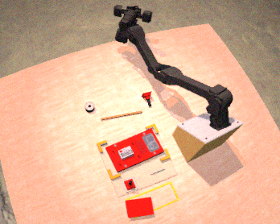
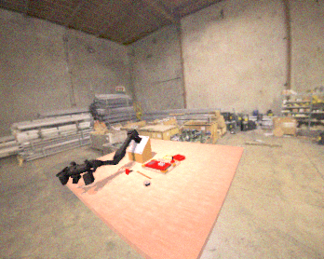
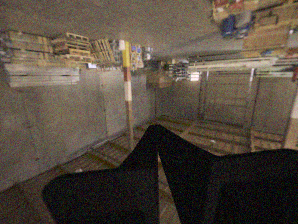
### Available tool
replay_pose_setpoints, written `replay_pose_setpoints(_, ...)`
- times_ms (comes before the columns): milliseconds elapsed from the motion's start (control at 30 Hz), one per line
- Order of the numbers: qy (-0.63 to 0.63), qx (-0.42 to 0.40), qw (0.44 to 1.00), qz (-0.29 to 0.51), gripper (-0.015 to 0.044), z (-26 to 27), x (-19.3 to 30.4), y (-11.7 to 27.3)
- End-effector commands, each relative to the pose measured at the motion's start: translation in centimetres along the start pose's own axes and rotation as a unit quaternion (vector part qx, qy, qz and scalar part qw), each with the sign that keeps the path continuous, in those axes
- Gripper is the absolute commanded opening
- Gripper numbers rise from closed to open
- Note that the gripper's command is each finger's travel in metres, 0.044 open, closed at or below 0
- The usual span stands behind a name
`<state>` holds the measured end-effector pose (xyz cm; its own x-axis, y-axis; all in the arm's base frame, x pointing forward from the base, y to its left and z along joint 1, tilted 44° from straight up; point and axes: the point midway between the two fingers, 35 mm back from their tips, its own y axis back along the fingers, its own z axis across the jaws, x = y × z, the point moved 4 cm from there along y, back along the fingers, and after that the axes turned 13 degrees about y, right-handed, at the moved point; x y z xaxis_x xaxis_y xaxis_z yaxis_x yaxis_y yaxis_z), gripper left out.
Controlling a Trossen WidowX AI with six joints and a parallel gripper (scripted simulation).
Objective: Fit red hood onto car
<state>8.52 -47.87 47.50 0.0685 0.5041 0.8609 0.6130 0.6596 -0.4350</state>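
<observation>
The red hood point(image 1: 139, 207) point(image 2: 178, 157) lies on the table near the front edge in the top view, flat roof up; its corner holes cannot be made out. The red chassis point(image 1: 129, 162) point(image 2: 152, 164) sits between the yellow corner brackets of the jig point(image 1: 114, 175). The pale engine block point(image 1: 125, 152) stands on its deck; the pegs around it are too small to make out clearly. My gripper point(image 1: 132, 7) point(image 3: 154, 129) is shut and empty, its fingertips together in the wrist view. It is held up over the table's far edge, far from the hood and chassis.
A yellow outline point(image 1: 177, 193) lies beside the hood. A small red square with a black knob point(image 1: 129, 184) is on the jig board. Beyond the jig are a wooden stick point(image 1: 121, 115), a white ring point(image 1: 89, 106) and a red-and-black item point(image 1: 147, 97). My arm's base stands on a box point(image 1: 200, 141).
</observation>
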Motion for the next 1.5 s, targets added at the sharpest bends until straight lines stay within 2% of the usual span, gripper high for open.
replay_pose_setpoints(0,-0.002,0.0,1.0,0.001,0.0026,0.0,0.1,0.0)
replay_pose_setpoints(300,-0.087,-0.005,0.994,0.071,0.0262,3.4,5.6,-1.8)
replay_pose_setpoints(533,-0.078,-0.031,0.992,0.094,0.044,6.2,7.9,-2.6)
replay_pose_setpoints(967,-0.176,-0.043,0.963,0.197,0.044,12.5,17.0,-3.0)
replay_pose_setpoints(1300,-0.218,-0.045,0.931,0.291,0.044,17.4,25.3,-0.4)
replay_pose_setpoints(1467,-0.217,-0.05,0.926,0.304,0.044,18.6,26.1,0.2)
